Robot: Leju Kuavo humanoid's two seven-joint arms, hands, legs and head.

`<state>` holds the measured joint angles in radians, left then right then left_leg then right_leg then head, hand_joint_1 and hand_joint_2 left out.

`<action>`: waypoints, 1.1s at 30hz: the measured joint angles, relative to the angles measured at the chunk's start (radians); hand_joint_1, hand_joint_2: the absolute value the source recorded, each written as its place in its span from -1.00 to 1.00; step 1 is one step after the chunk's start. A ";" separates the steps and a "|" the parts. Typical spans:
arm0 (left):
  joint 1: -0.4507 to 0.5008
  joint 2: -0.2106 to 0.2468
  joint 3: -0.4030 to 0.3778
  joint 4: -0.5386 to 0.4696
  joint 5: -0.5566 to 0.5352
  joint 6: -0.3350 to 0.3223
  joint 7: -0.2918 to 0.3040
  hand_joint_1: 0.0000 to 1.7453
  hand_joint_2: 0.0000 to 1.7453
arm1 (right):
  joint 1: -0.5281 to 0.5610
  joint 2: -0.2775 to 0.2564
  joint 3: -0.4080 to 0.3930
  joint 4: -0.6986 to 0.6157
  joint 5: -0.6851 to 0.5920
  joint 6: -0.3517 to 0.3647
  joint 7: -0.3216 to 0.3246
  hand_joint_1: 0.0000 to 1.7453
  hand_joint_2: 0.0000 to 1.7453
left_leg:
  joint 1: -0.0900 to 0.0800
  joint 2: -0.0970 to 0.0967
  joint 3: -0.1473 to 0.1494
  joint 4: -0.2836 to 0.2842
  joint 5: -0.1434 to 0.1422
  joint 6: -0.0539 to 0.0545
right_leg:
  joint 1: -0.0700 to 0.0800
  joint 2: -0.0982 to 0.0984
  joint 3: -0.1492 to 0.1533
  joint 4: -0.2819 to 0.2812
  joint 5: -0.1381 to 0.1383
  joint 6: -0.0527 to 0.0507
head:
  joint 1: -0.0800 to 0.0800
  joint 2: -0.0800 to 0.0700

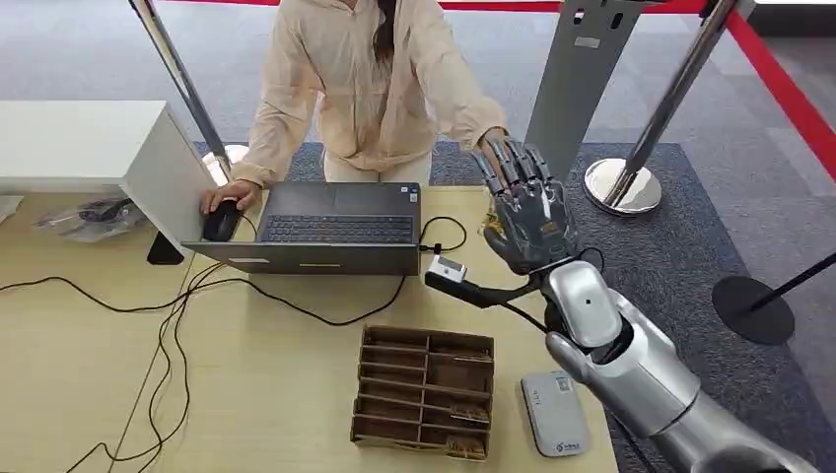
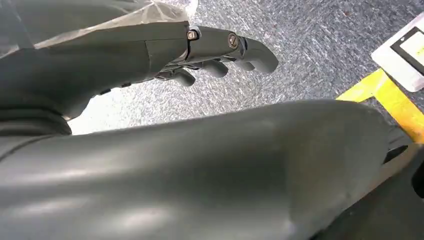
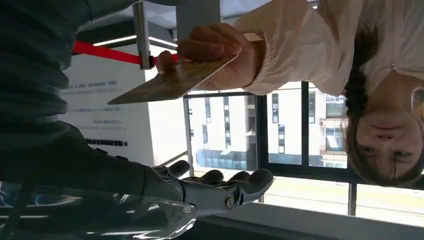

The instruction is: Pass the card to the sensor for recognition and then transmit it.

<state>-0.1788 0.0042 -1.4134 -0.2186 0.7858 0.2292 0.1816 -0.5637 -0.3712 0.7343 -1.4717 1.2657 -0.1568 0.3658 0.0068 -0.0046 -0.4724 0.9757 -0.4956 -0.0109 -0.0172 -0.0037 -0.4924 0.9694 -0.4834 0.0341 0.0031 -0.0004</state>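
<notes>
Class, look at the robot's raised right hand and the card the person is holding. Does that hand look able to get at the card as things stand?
Probably yes. The right hand is open with fingers spread, and the card, pinched in the person's hand, sits close to it with nothing visible between them.

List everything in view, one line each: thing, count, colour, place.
card: one, brownish, held by the person's hand, apart from the robot's fingers
laptop: one, grey, on table before the person
mouse: one, black, under the person's other hand
divided tray: one, brown, table front
sensor: one, grey-white, right of tray
person: one, cream jacket, behind table
right hand: raised, fingers spread, holding nothing
left hand: hanging over carpet, holding nothing
</notes>
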 joint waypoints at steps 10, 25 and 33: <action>0.000 0.000 0.000 0.000 0.007 0.001 -0.003 -1.00 -1.00 | 0.011 -0.003 -0.021 0.013 0.032 -0.021 0.010 0.56 1.00 | 0.000 0.000 0.000 0.000 0.000 0.000 | 0.000 0.000 0.000 0.000 0.000 0.000 | 0.000 0.000; 0.002 0.000 0.000 0.000 0.013 0.003 -0.006 -1.00 -1.00 | 0.024 -0.009 -0.050 0.013 0.049 -0.050 0.029 0.92 1.00 | 0.000 0.000 0.000 0.000 0.000 0.000 | 0.000 0.000 0.000 0.000 0.000 0.000 | 0.000 0.000; 0.002 0.001 0.000 0.000 0.013 0.003 -0.009 -1.00 -1.00 | 0.031 -0.010 -0.067 0.013 0.050 -0.055 0.029 0.56 1.00 | 0.000 0.000 0.000 0.000 0.000 0.000 | 0.000 0.000 0.000 0.000 0.000 0.000 | 0.000 0.000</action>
<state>-0.1768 0.0053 -1.4137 -0.2186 0.7992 0.2319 0.1728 -0.5331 -0.3811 0.6672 -1.4584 1.3161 -0.2121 0.3944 0.0068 -0.0046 -0.4723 0.9757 -0.4956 -0.0109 -0.0172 -0.0037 -0.4924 0.9694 -0.4834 0.0341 0.0030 -0.0004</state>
